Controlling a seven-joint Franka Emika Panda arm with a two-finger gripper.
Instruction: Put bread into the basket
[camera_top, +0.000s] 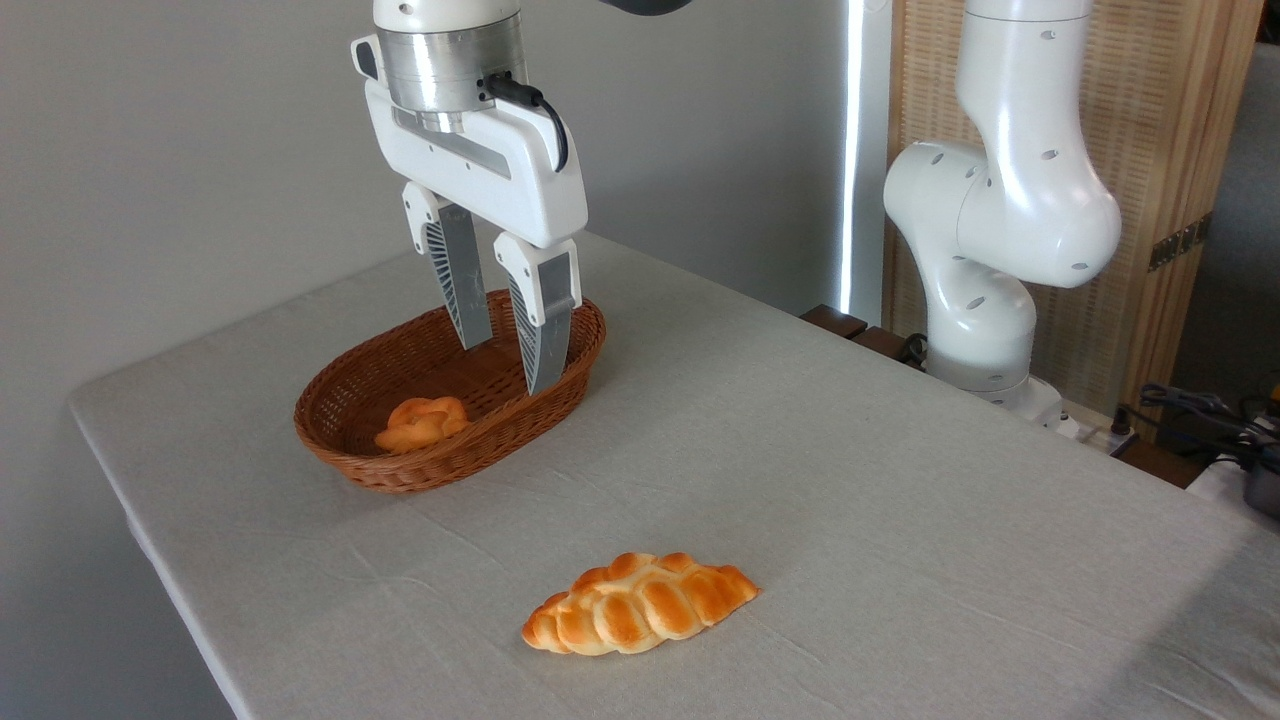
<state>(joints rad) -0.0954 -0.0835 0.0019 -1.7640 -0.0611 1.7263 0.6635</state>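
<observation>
Grey table (900, 480): empty tool (507, 368) hangs spread over basket (340, 400), bread (640, 603) apart.

I see one view, from high at the near side, looking down across my table (900, 480) toward the far wall (180, 150)

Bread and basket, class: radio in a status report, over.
Gripper open, empty, above basket. Bread on table, untouched. Small bun already in basket; path clear.
</observation>
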